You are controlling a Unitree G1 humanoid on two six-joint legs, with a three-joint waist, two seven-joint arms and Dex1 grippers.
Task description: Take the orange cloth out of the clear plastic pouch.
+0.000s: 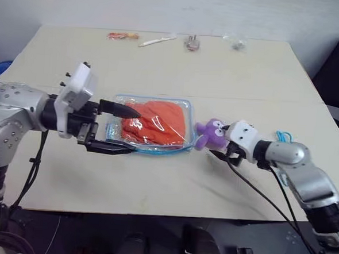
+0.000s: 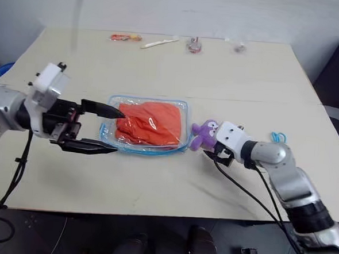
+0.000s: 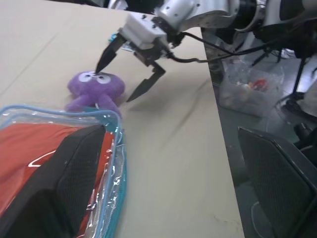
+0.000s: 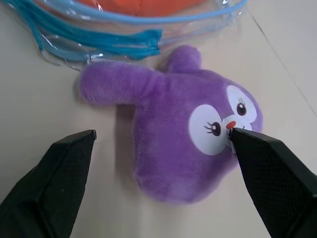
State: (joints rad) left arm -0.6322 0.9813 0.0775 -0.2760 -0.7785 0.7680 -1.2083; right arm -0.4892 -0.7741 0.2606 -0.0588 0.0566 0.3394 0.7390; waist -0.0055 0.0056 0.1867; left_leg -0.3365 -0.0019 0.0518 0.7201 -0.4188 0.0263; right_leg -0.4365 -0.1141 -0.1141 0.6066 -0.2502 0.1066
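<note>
Orange cloth (image 1: 158,123) lies inside the clear pouch (image 1: 185,107), flat on the table (image 1: 155,178) near its middle. Left gripper (image 1: 126,129) reaches in level from the left, pointing right, jaws spread wide at the pouch's left end, one finger over it and one at its near edge, holding nothing. Right gripper (image 3: 126,79) angles in from the right, jaws wide either side of the purple toy (image 4: 178,134), which sits just right of the pouch.

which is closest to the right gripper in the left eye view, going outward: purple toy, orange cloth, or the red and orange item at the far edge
1. purple toy, right at the open right gripper, on its left.
2. orange cloth, further left, inside the clear plastic pouch.
3. red and orange item, at the table's far edge, far left.
</note>
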